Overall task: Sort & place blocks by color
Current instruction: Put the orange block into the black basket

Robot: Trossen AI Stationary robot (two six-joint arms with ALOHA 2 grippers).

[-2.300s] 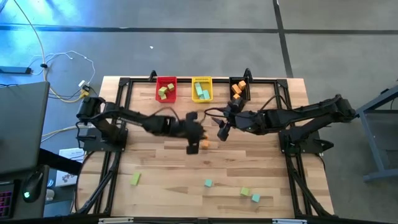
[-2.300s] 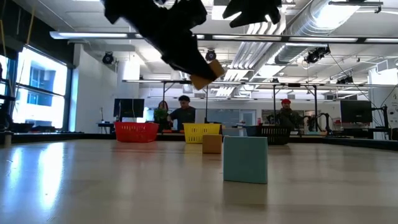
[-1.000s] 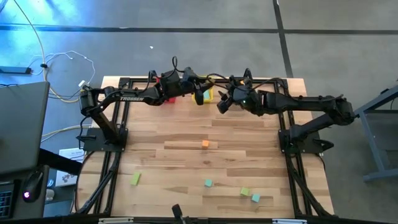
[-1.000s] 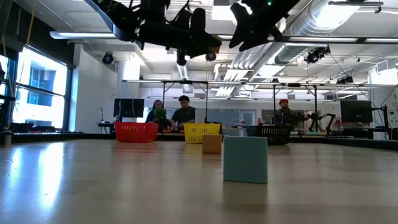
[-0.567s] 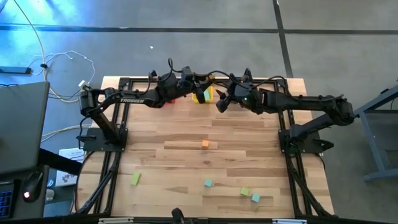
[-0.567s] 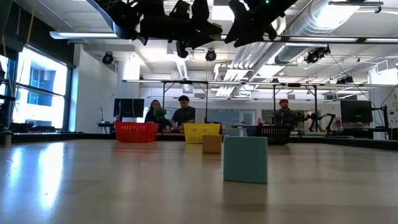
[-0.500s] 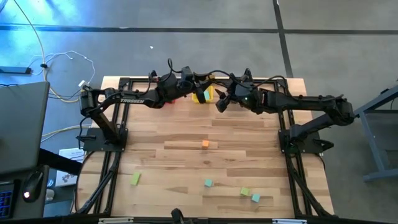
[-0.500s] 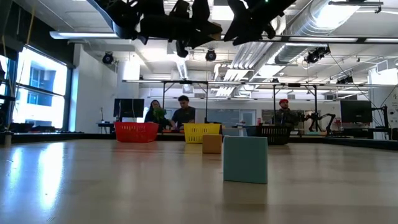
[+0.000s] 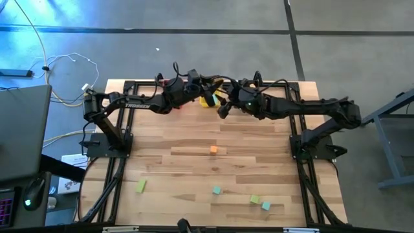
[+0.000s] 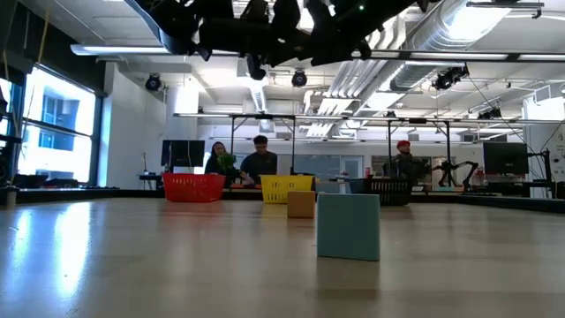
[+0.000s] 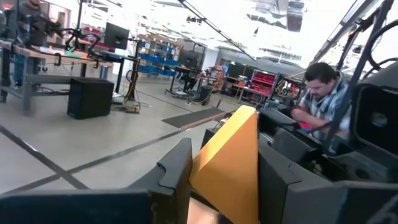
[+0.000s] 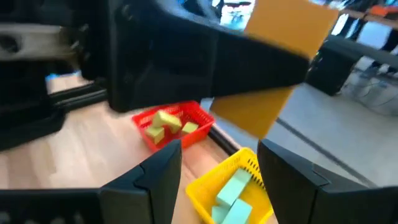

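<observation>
My left gripper is raised over the bins at the table's far edge and is shut on an orange block. The right wrist view shows that same orange block close ahead. My right gripper is open and hovers beside the left one, touching nothing. Loose blocks rest flat on the table: orange, yellow-green, teal, green and teal. In the low view the teal block stands in front of the orange one. My left gripper pinches the orange block by two opposite faces, one finger on each side. The fingers lie roughly level, pointing out past the table's far edge. The block is lifted clear of the table, sits tilted, and sticks out beyond the fingertips.
The red bin holds yellow-green blocks and the yellow bin holds teal ones; both stand at the far edge under the arms. The arms hide most of the bins in the high view. People sit at tables in the room beyond.
My right gripper has moved a little toward the table's left, closing in on the left gripper. My left gripper has risen and moved from mid-table to over the bins with the orange block in its fingers. The blocks on the table have not moved.
</observation>
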